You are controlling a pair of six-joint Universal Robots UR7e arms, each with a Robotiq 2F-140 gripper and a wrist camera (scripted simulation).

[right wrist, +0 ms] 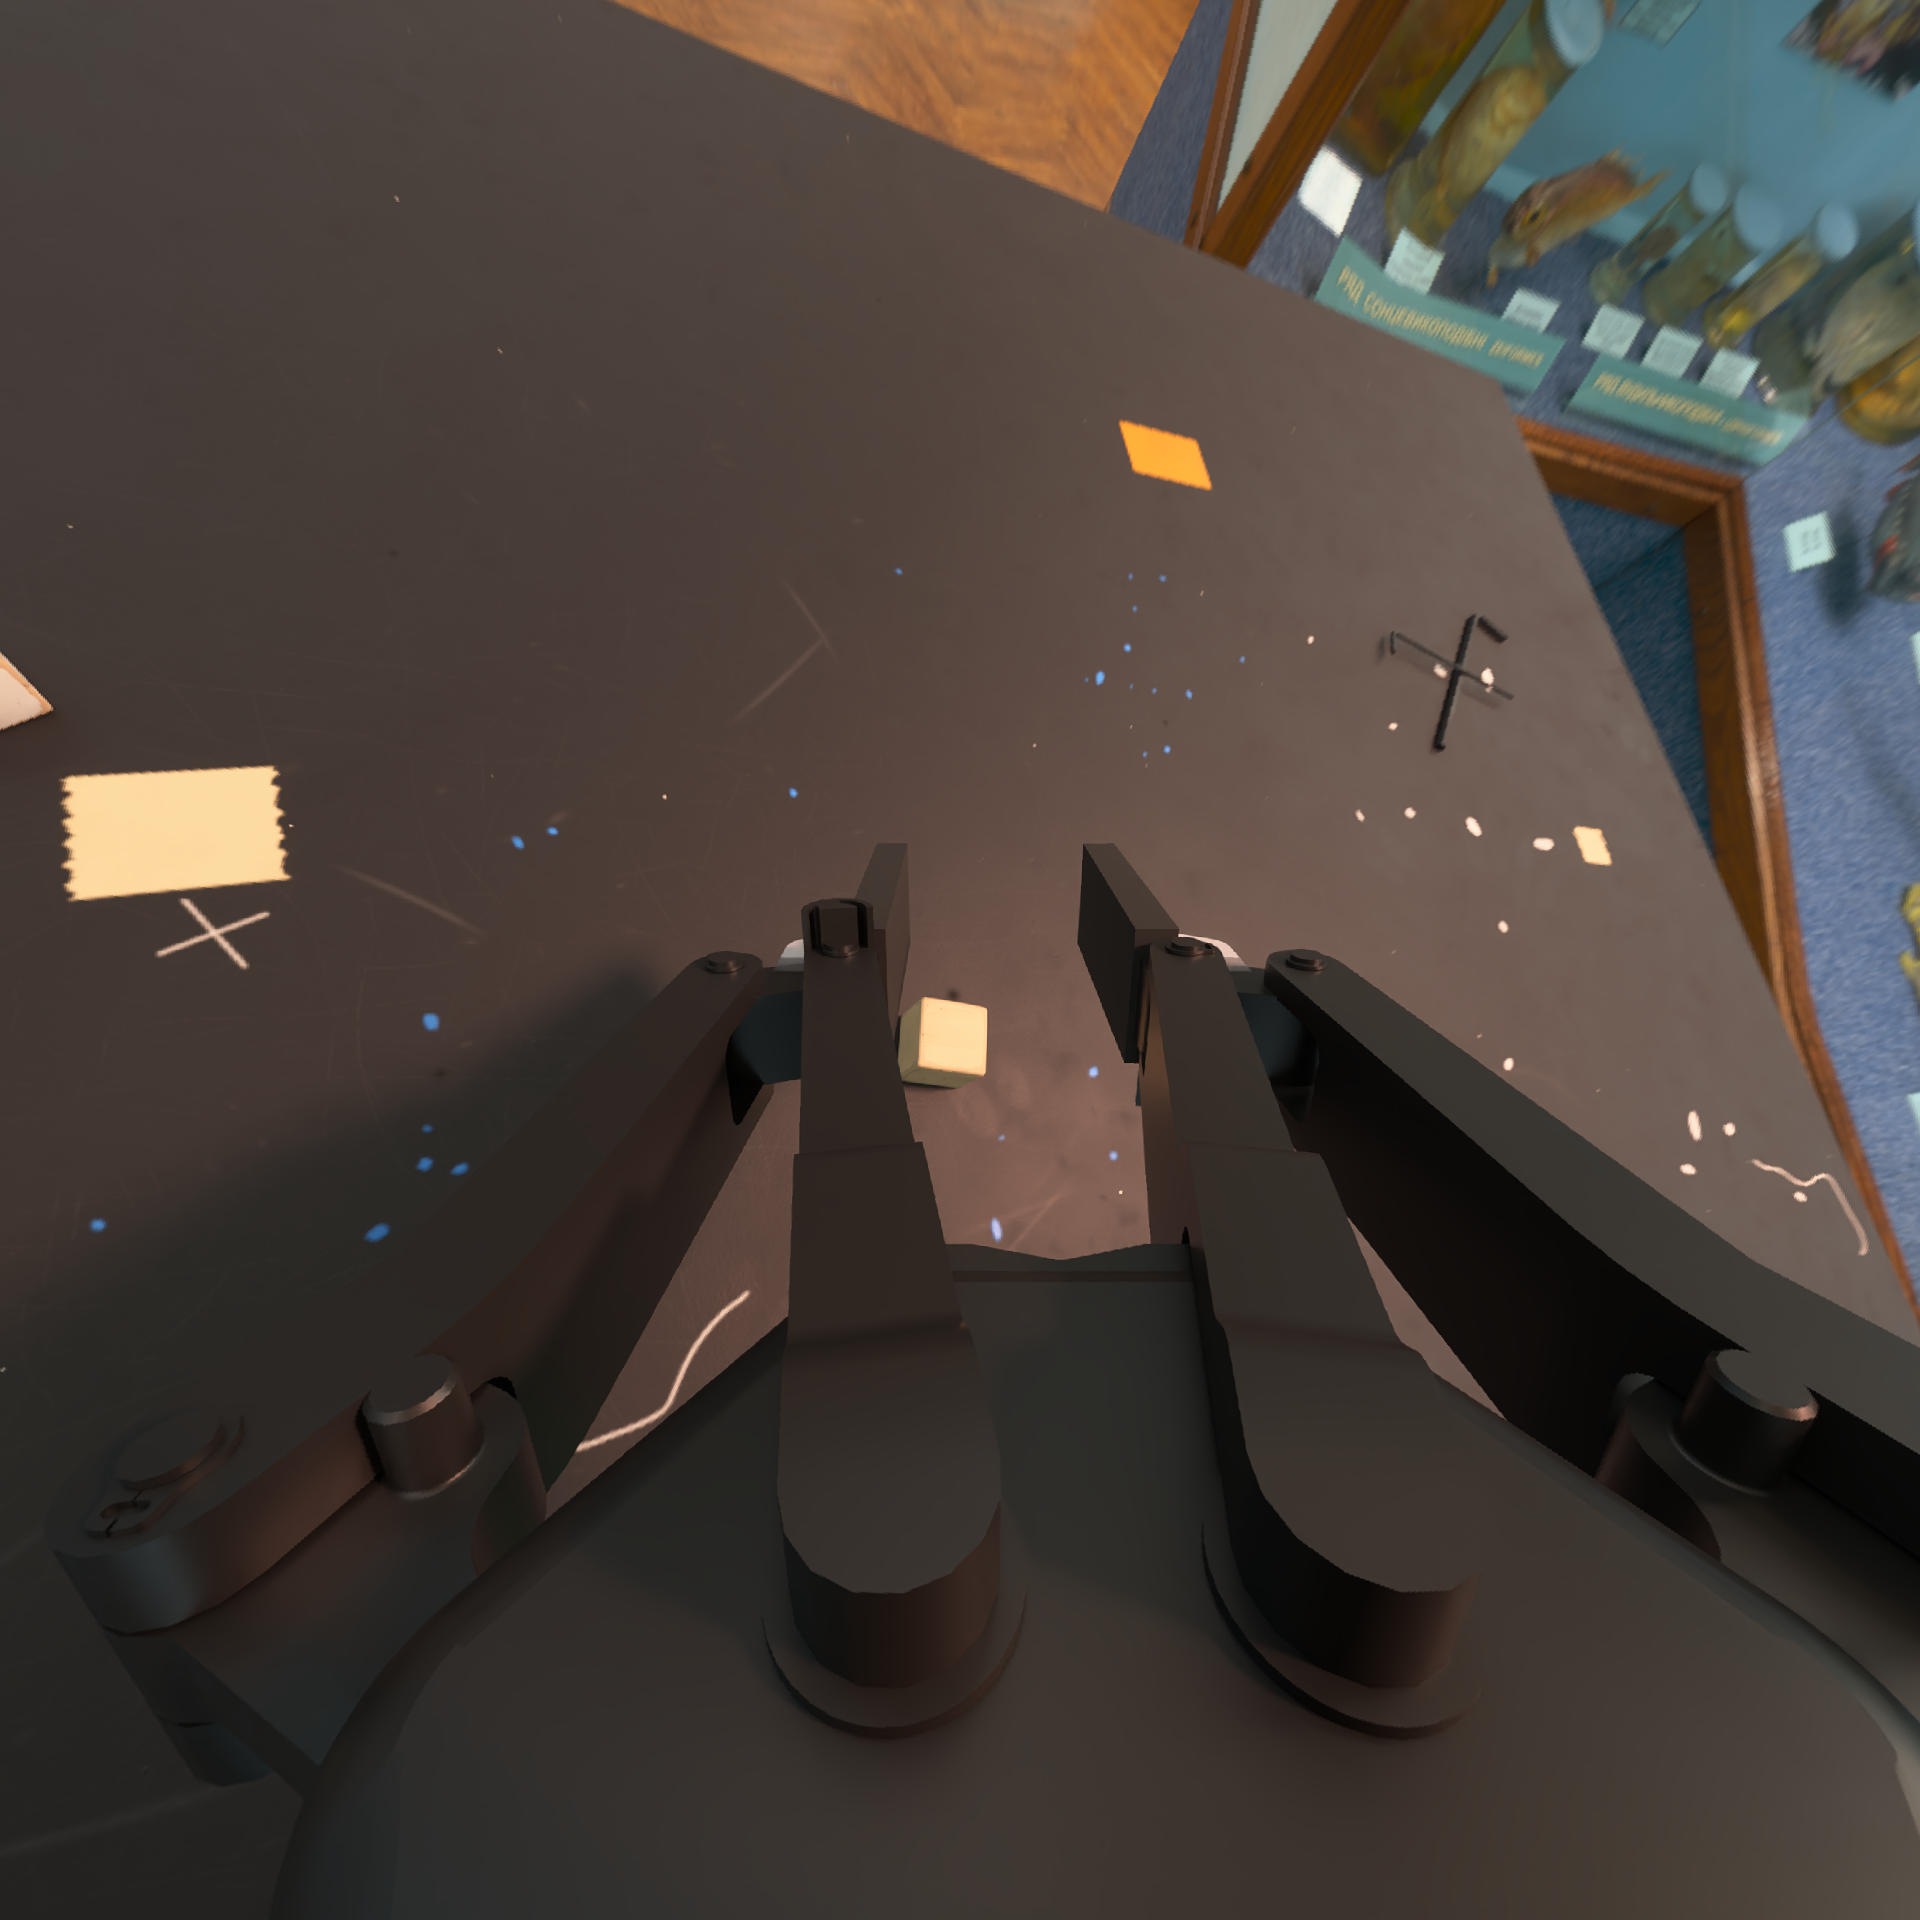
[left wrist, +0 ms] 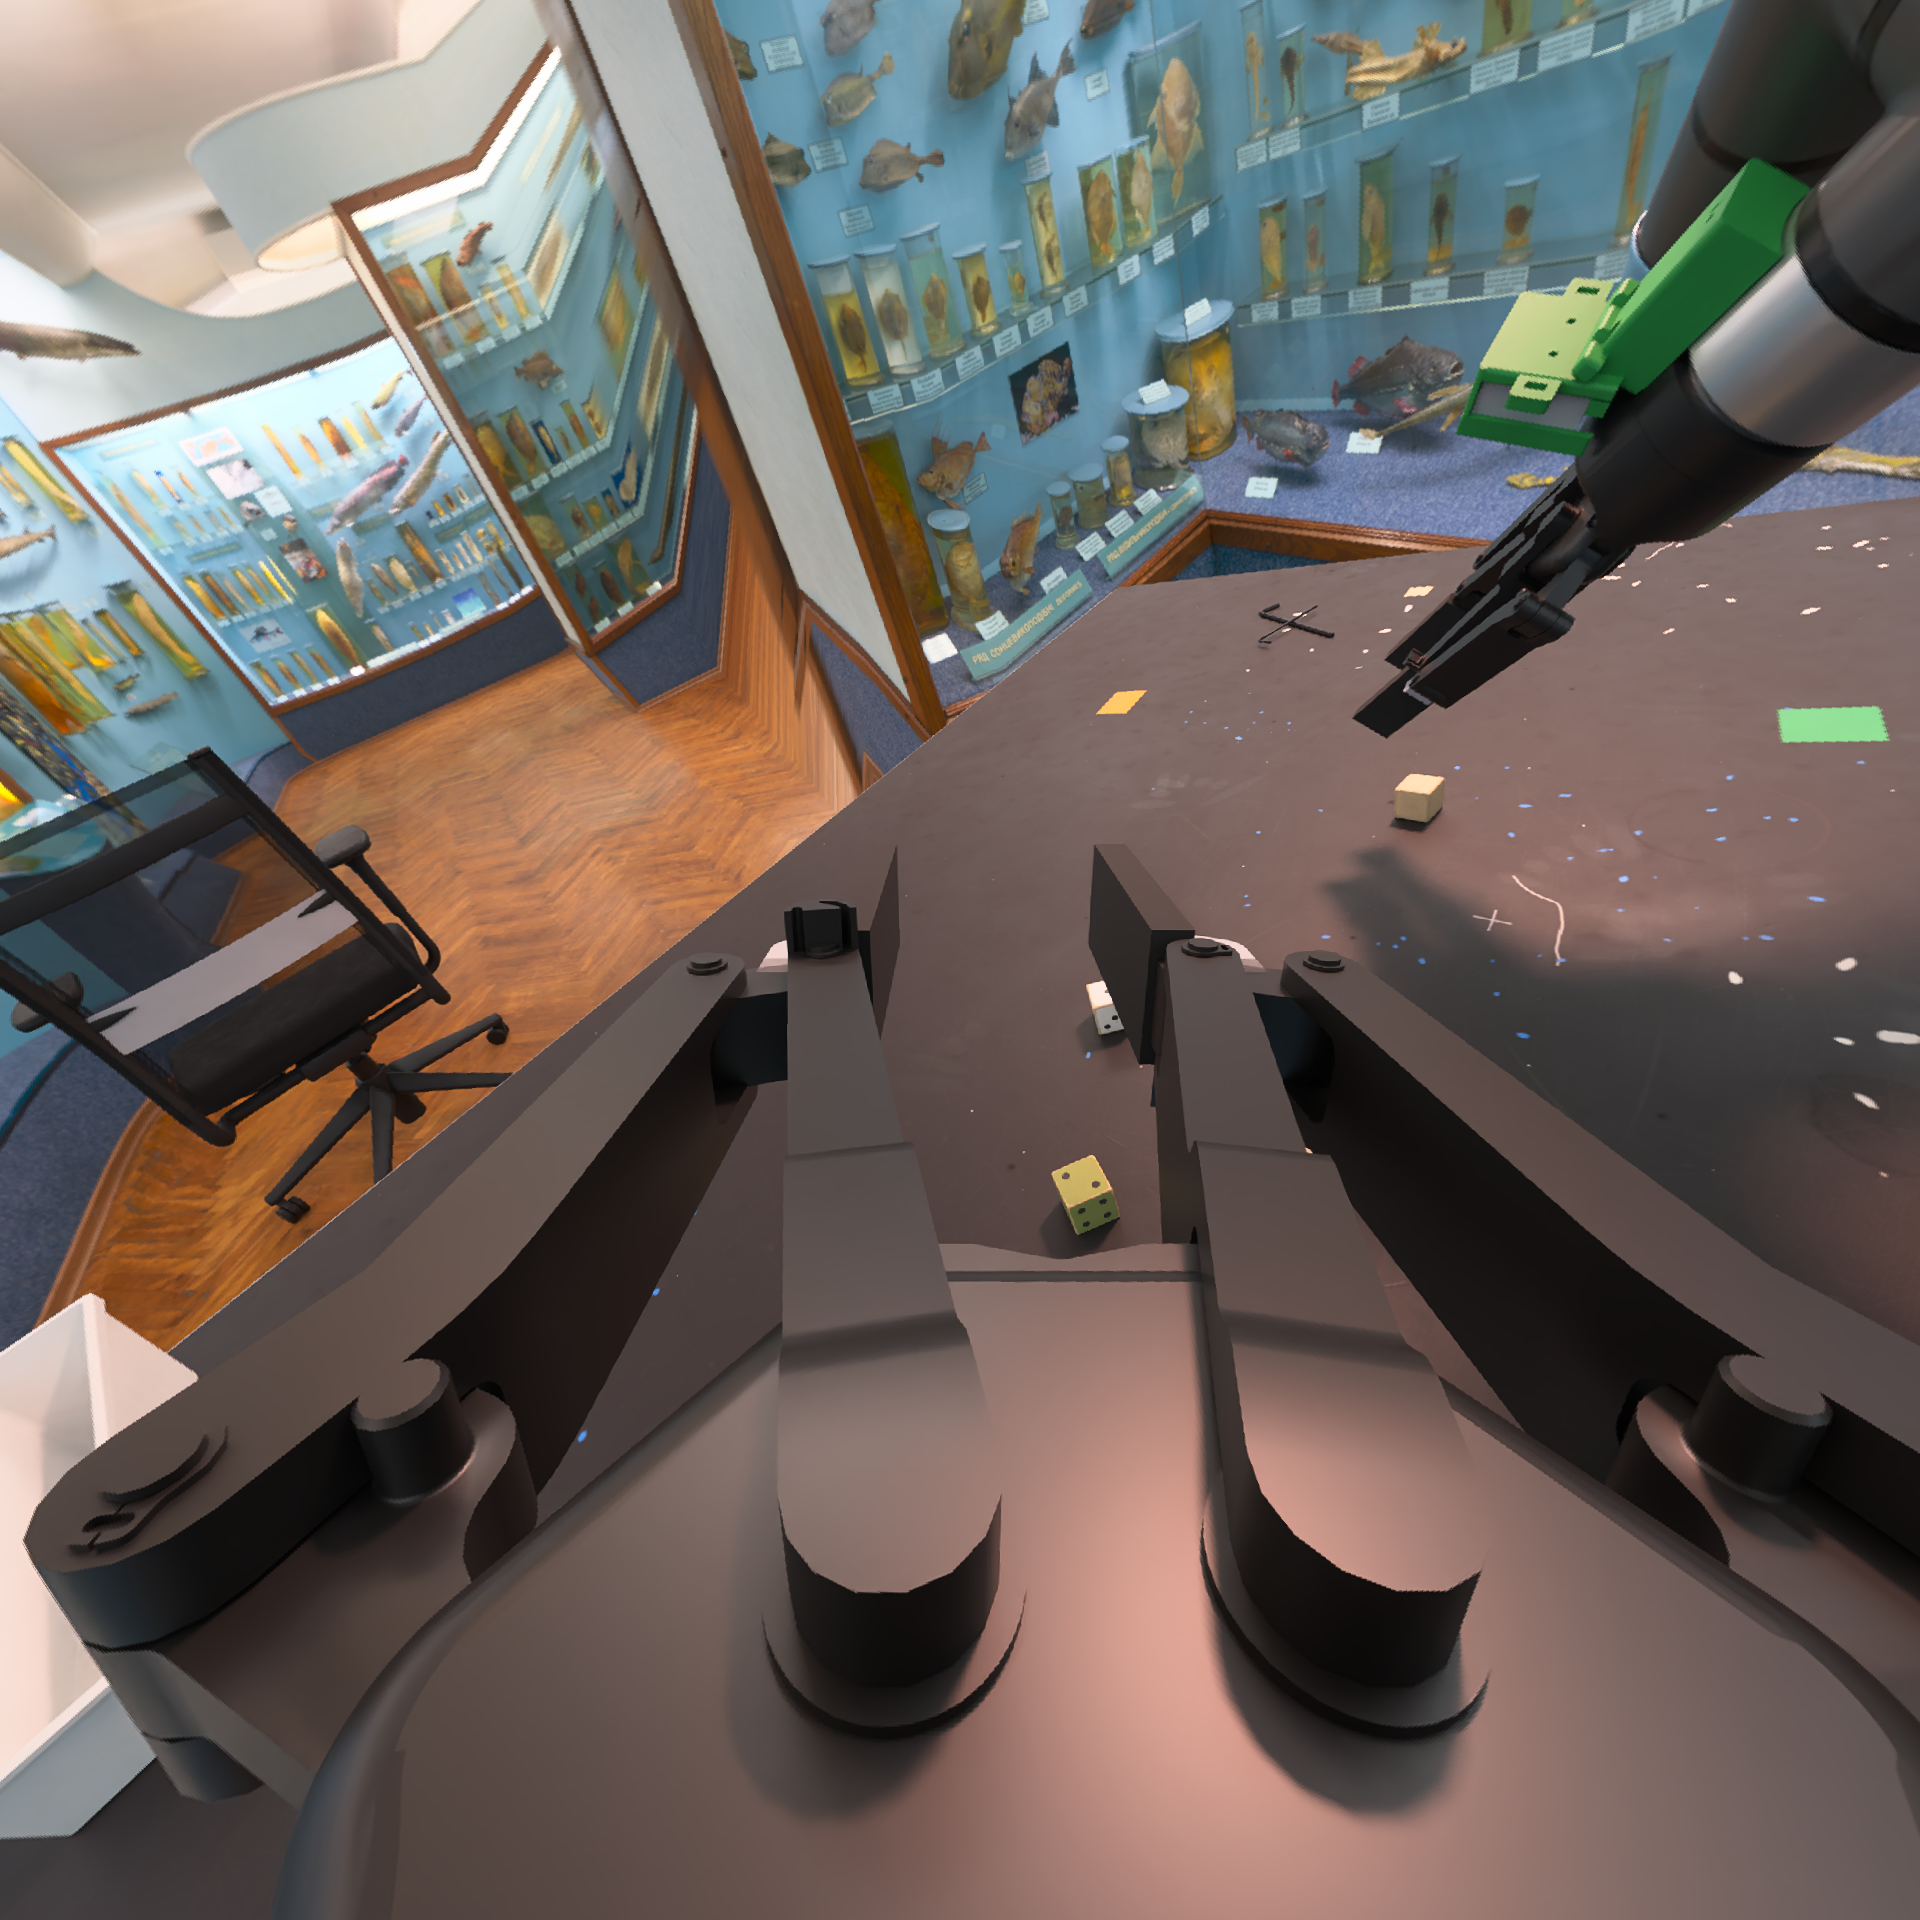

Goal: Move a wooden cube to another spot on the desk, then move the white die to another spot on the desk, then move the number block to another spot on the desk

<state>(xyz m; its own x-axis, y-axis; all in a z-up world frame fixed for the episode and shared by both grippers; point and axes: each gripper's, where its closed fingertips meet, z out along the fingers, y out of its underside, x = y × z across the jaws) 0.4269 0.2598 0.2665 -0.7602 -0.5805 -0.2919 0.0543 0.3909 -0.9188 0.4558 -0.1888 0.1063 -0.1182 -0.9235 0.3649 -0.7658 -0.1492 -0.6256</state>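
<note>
A pale wooden cube sits on the dark desk; in the right wrist view it lies below and between my right gripper's fingers, close to the left one. My right gripper is open and empty above it; it also shows in the left wrist view. A white die lies on the desk below my open, empty left gripper, partly hidden by the right finger. A yellow die lies nearer the gripper's base.
Tape patches mark the desk: orange, cream, green. Two crossed hex keys lie near the far edge. A white bin stands at the left. An office chair stands beyond the desk edge.
</note>
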